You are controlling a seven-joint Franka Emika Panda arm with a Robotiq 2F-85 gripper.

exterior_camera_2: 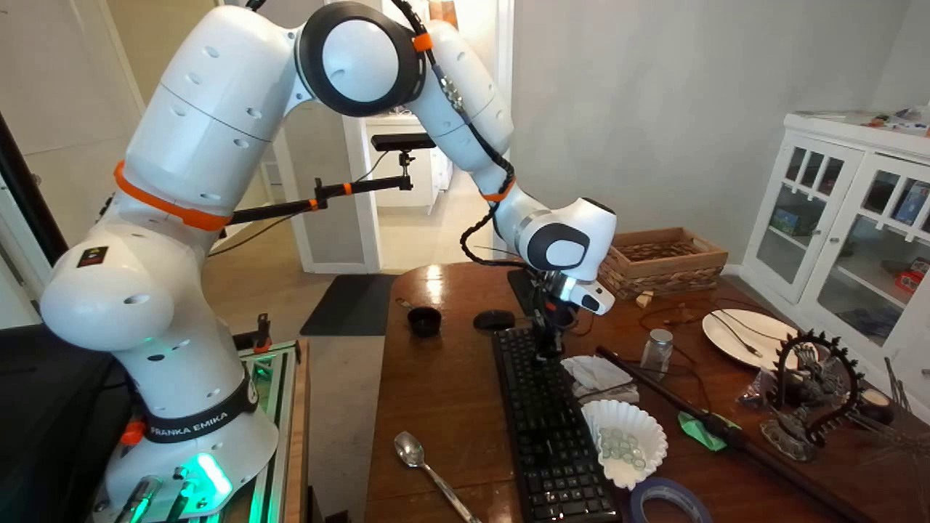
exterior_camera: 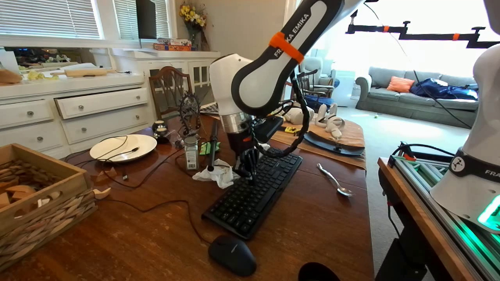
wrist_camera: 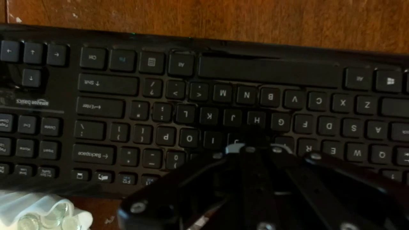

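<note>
A black keyboard point(exterior_camera: 234, 210) lies on the brown wooden table; it also shows in an exterior view point(exterior_camera_2: 538, 421) and, with its letters upside down, in the wrist view point(wrist_camera: 271, 70). My gripper point(exterior_camera: 252, 181) points down over the middle of the keyboard, as an exterior view point(exterior_camera_2: 550, 352) also shows. In the wrist view the dark fingertips point(wrist_camera: 255, 134) are together, just below the H key and over the Y key area, with nothing seen between them. Whether they touch the keys is too dark to tell. A black mouse point(exterior_camera: 233, 255) lies beyond one keyboard end.
Crumpled white tissue point(exterior_camera: 216, 175), a glass jar point(exterior_camera: 191, 154) and a white fluted bowl point(exterior_camera_2: 592, 418) with clear glass pieces stand along one long side. A spoon point(exterior_camera: 332, 177) lies on the opposite side. Blue tape point(exterior_camera_2: 643, 494), a plate point(exterior_camera: 146, 144), a basket point(exterior_camera: 58, 199) and a black cup point(exterior_camera_2: 423, 321) also show.
</note>
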